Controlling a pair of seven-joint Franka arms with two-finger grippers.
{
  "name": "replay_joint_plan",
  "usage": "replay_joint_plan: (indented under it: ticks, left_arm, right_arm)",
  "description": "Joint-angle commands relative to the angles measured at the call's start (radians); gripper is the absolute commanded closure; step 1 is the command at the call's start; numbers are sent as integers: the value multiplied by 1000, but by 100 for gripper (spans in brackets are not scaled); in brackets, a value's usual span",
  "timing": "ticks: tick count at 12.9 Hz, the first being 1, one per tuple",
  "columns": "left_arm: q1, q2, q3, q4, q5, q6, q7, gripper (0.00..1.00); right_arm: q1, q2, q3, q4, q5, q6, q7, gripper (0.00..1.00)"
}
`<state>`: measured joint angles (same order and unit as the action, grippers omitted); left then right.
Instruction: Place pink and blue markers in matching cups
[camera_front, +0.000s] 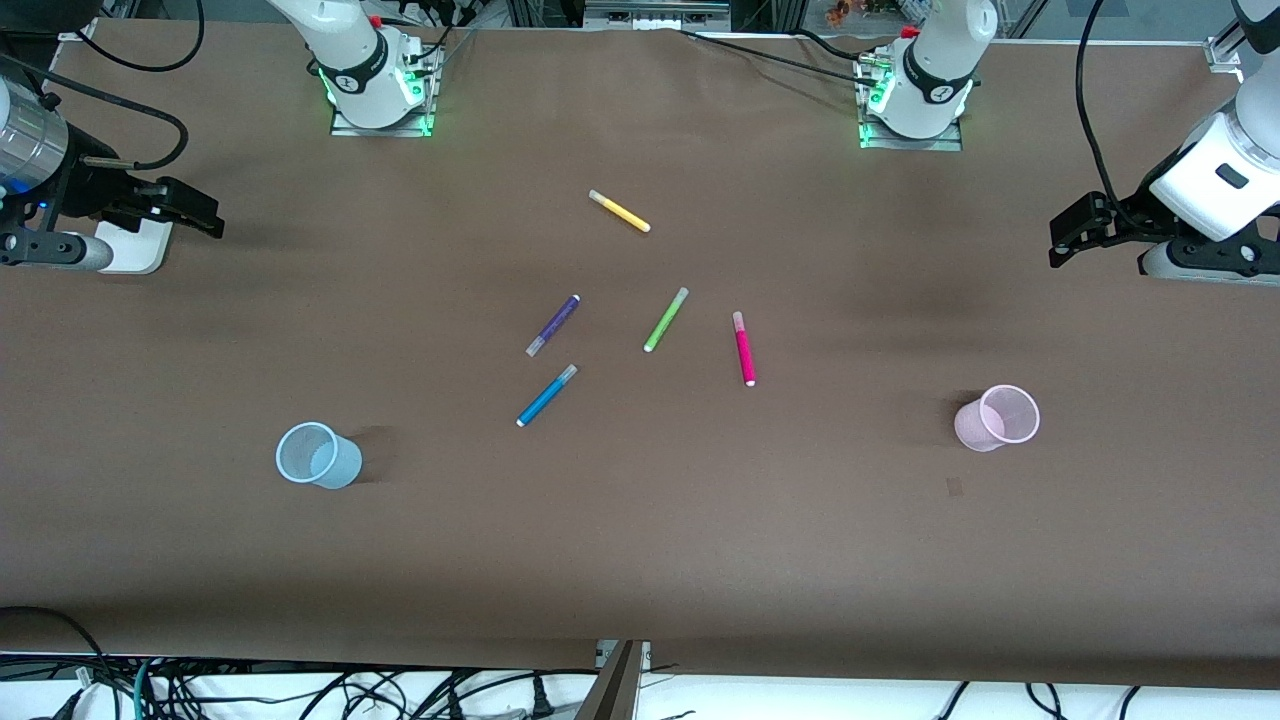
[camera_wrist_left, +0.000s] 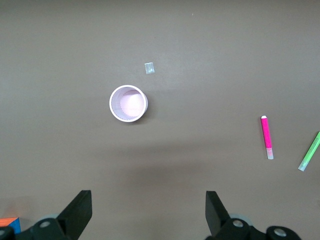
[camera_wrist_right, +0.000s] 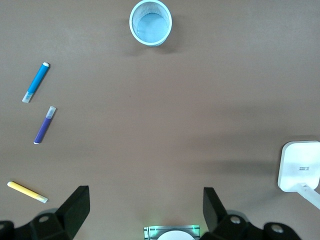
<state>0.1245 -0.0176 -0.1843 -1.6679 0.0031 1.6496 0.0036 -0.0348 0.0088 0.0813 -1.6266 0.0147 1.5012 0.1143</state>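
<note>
The pink marker (camera_front: 744, 348) and the blue marker (camera_front: 546, 395) lie flat in the middle of the table. The pale pink cup (camera_front: 997, 418) stands upright toward the left arm's end. The pale blue cup (camera_front: 318, 455) stands upright toward the right arm's end. My left gripper (camera_front: 1065, 240) is open and empty, up in the air at its own end; its wrist view shows the pink cup (camera_wrist_left: 128, 103) and pink marker (camera_wrist_left: 267, 137). My right gripper (camera_front: 205, 215) is open and empty at its own end; its wrist view shows the blue cup (camera_wrist_right: 150, 22) and blue marker (camera_wrist_right: 36, 81).
A purple pen (camera_front: 553, 325), a green pen (camera_front: 665, 319) and a yellow pen (camera_front: 619, 211) lie near the two markers. A small scrap of tape (camera_front: 954, 487) lies beside the pink cup, nearer to the front camera. A white stand (camera_front: 135, 245) sits under the right gripper.
</note>
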Motion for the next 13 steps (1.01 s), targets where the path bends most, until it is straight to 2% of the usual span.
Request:
replay_joint_plan:
  ticks: [1,8,13]
  left_arm:
    - [-5,-2,-4,8,28,-8,10,0]
    - [-5,-2,-4,8,28,-8,9,0]
    - [-8,4,-10,7,28,-11,9,0]
  right_arm:
    - [12,11,-9,25,-6,-21,11,0]
    - [15,40,-6,28,-5,-16,8,0]
    - [78,85,0,24,-15,48,16,0]
